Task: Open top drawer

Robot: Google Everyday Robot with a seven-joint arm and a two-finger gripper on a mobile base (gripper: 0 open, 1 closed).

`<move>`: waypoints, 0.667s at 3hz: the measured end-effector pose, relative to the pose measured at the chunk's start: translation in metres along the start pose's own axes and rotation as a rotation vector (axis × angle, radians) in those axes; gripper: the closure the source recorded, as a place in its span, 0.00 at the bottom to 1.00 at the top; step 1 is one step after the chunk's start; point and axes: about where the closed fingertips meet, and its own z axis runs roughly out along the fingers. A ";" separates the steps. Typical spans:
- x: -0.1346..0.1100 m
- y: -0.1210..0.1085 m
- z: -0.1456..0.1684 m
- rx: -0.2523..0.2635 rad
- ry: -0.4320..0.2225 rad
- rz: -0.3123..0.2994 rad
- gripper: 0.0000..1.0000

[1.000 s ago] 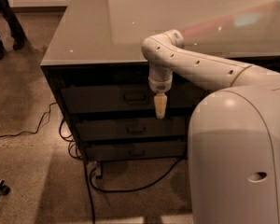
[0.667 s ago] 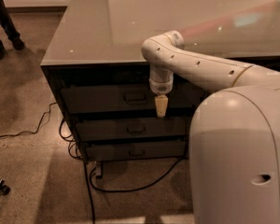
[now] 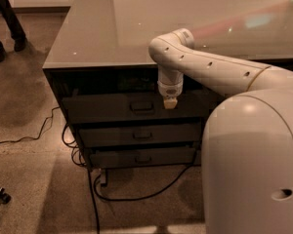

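The gripper (image 3: pixel 170 103) has moved a tiny bit. It hangs in front of the top drawer (image 3: pixel 102 108), just right of its little handle (image 3: pixel 142 106), under the counter (image 3: pixel 88 38) edge. I cannot tell if it is spread or pressed together. The drawer looks slightly less shut than before, so I think the pulling has started.
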 end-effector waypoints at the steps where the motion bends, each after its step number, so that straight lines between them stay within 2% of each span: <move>1: 0.000 -0.001 -0.008 0.000 0.000 0.000 0.97; 2: 0.001 -0.001 -0.015 0.000 0.000 0.000 1.00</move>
